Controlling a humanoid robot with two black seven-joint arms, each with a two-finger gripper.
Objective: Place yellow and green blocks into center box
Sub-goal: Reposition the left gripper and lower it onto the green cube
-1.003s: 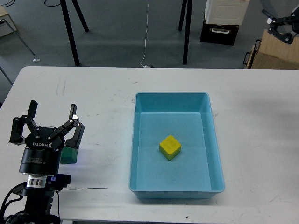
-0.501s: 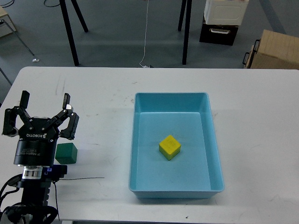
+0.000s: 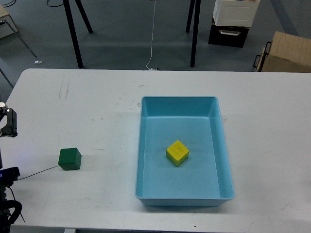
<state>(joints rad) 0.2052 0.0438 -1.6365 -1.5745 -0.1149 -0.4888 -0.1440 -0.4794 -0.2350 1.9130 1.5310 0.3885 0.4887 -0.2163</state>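
yellow block [image 3: 178,153] in blue box [image 3: 222,145] | green block [image 3: 70,158] on table [image 3: 97,97] | left fingers [image 3: 8,124] — state unclear

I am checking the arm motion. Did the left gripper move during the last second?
Yes. The left gripper has drawn back to the left, away from the green block on the table; now only a part shows at the view's left edge.

You see a bright yellow cube-shaped block [image 3: 177,153] with a slightly greenish lower edge, sitting against the light blue plastic rectangular box [image 3: 224,160]. The dark green cube-shaped block [image 3: 70,158] stands out on the plain white tabletop [image 3: 97,97], which carries faint grey scuff marks. Beyond it, you see a grey floor [image 3: 126,34], black stand legs [image 3: 73,34] and a tan wooden cabinet [image 3: 286,53].
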